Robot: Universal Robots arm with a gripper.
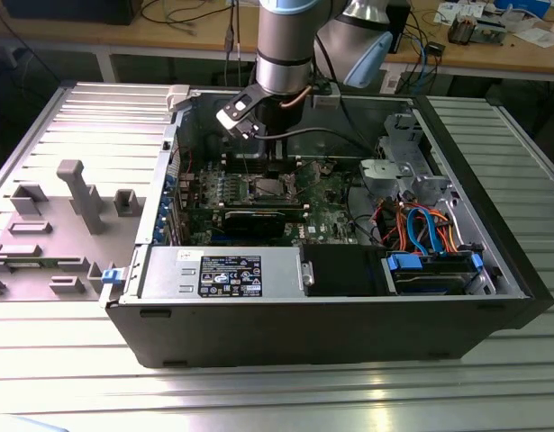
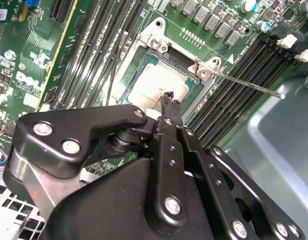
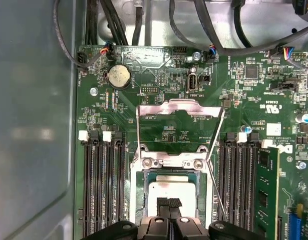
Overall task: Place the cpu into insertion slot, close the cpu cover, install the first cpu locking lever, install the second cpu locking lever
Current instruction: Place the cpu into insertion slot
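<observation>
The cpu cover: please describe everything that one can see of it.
In the first wrist view the cpu cover is a thin silver metal frame, square, with a large open middle through which the green board shows. It is swung open, away from the insertion slot, joined at its hinged edge beside two screws. The cpu lies uncovered. The gripper is over the cpu, apart from the cover.
</observation>
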